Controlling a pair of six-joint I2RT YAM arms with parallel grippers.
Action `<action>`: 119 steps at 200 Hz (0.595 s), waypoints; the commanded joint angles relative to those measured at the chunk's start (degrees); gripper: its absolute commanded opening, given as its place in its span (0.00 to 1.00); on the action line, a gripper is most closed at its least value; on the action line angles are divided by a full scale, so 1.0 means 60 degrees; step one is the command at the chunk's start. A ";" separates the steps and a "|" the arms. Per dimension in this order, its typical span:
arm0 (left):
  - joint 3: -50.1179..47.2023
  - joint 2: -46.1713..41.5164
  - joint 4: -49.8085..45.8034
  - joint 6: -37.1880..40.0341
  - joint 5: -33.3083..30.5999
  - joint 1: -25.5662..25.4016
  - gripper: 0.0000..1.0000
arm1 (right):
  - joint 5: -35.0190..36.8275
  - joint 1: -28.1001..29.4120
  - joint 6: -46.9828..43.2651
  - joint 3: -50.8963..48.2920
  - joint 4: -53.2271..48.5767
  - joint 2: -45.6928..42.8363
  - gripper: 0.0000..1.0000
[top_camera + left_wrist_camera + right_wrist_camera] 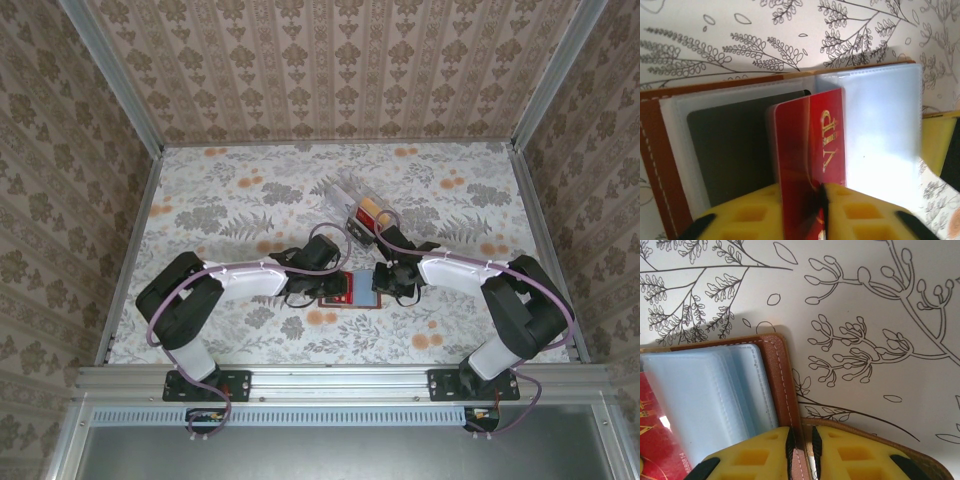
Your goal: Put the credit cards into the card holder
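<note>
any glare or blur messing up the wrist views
Left wrist: the clear sleeve of the card holder is washed out by glare, and the red card blurs toward the left gripper. Right wrist: tablecloth print sharp. Top external: even light.

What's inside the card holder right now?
A dark card sits in a clear sleeve; the left gripper pinches a red card partly over it. Anything under the red card is covered.

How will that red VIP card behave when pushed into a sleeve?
Pinched in the left gripper, the red card looks flat and unbent, so probably stiff enough to push. Its glossy face may slip. It looks thin, likely light.
</note>
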 commanded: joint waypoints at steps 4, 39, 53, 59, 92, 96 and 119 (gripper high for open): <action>0.0175 -0.0211 -0.0284 0.0323 -0.0097 -0.0085 0.14 | -0.0122 0.0034 0.0171 -0.0347 -0.0119 0.0469 0.22; 0.0179 -0.0086 -0.0042 0.0321 0.0324 -0.0068 0.11 | -0.0188 0.0026 0.0164 -0.0339 -0.0068 0.0491 0.21; 0.0071 -0.0048 0.0228 0.0151 0.0550 -0.0027 0.11 | -0.0219 0.0032 0.0149 -0.0321 -0.0066 0.0508 0.21; -0.0029 -0.0048 0.0435 0.0038 0.0694 -0.0001 0.11 | -0.0210 0.0033 0.0145 -0.0322 -0.0066 0.0507 0.21; -0.0500 -0.0212 0.1296 -0.0432 0.1220 0.0204 0.10 | -0.0174 0.0033 0.0142 -0.0303 -0.0128 0.0484 0.21; -0.0528 -0.0284 0.1292 -0.0423 0.1207 0.0229 0.10 | -0.0157 0.0033 0.0149 -0.0319 -0.0125 0.0477 0.21; -0.0660 -0.0699 0.1325 -0.0432 0.1259 0.0392 0.09 | -0.0091 0.0034 0.0151 -0.0288 -0.0175 0.0406 0.24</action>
